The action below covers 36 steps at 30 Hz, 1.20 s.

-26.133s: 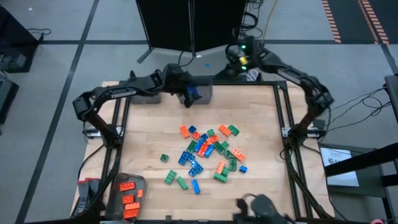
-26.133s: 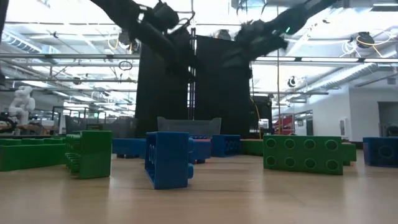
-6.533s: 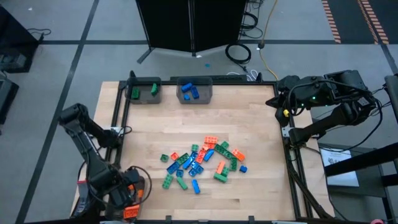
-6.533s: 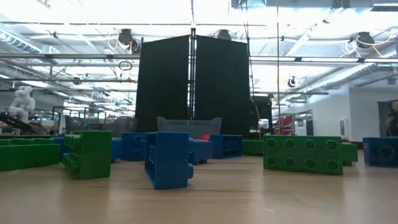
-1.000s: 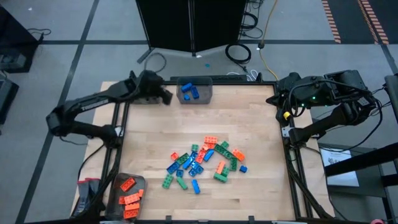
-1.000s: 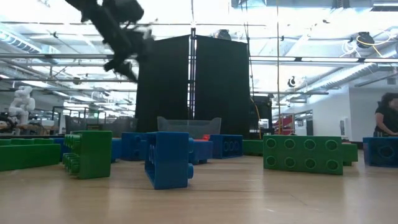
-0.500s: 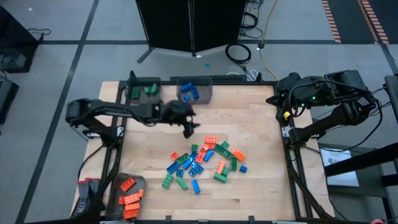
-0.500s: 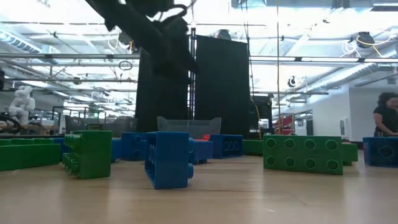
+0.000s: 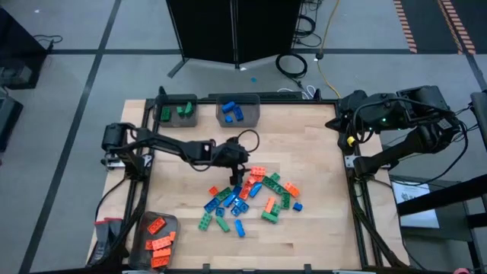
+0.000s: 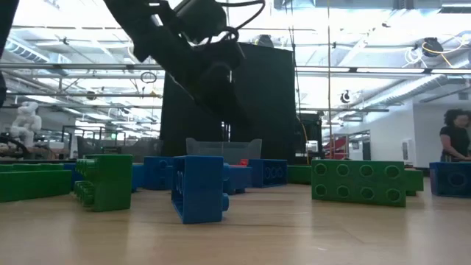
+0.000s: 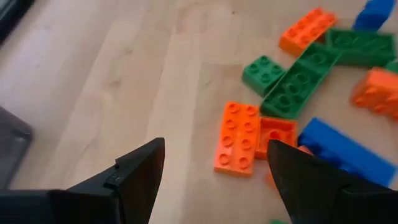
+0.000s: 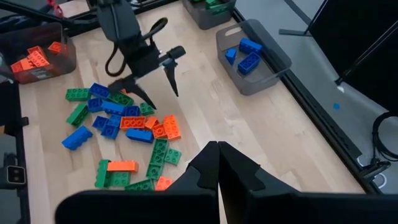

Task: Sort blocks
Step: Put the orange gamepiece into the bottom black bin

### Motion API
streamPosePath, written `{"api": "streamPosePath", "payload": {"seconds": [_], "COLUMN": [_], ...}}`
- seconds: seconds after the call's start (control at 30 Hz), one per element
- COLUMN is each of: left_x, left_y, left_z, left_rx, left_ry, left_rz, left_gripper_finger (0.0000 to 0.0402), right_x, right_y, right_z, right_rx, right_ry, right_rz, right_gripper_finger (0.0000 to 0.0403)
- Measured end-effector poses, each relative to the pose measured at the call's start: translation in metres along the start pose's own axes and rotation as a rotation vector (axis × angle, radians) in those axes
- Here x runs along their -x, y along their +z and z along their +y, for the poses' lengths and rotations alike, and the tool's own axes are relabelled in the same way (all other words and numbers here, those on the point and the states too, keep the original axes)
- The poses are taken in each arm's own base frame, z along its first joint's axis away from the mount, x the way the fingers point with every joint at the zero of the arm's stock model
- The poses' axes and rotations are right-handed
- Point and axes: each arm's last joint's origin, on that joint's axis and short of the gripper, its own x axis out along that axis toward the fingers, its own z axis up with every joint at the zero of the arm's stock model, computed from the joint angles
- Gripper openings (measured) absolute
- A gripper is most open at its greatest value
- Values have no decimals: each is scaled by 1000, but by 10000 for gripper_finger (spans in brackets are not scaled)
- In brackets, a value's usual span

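Observation:
The blocks (image 9: 247, 194), small studded bricks in orange, green and blue, lie in a loose pile in the middle of the wooden table. My left gripper (image 9: 240, 175) hangs open over the pile's far-left edge, slanting down and touching nothing. In the left wrist view an orange block (image 11: 237, 138) lies on the wood just beyond my left gripper (image 11: 214, 180), between the lines of its fingers. My right gripper (image 12: 217, 168) is shut with nothing in it, held high by the table's far right corner (image 9: 344, 123). The right wrist view also shows my left gripper (image 12: 163, 98) spread above the pile.
Two grey bins stand at the far edge, one with green blocks (image 9: 176, 112), one with blue blocks (image 9: 236, 112). A third bin with orange blocks (image 9: 156, 234) sits at the near left corner. Bare wood lies between the pile and the far bins. A person (image 10: 452, 143) stands in the room beyond.
My left gripper has swung from above the green bin at the far left toward the table's middle and down, and it now hangs over the pile's far-left edge. Its wrist has rolled on the way. The fingers have stayed open.

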Motion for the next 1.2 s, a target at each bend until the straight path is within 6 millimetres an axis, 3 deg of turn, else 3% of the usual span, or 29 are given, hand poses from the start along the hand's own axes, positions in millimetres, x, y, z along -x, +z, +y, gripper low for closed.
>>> {"api": "streamPosePath", "payload": {"seconds": [0.33,0.57,0.87,0.97,1.2], "left_x": [-21,-34,-58,-65,-67], "left_y": [-11,-18,-7,-15,-14], "left_z": [11,7,3,2,1], "left_rx": [-39,-98,-114,-138,-135], "left_ry": [-15,-78,-117,-137,-146], "left_rz": [10,48,86,188,229], "left_gripper_finger": [285,285,285,285,285], "right_x": [0,0,0,0,0], "right_y": [0,0,-1,-1,-1], "right_z": [0,1,1,1,1], "right_rx": [-6,-15,-23,-23,-22], "right_ry": [0,34,46,46,46], "right_rz": [0,18,24,24,24], "right_gripper_finger": [0,0,0,0,0]}}
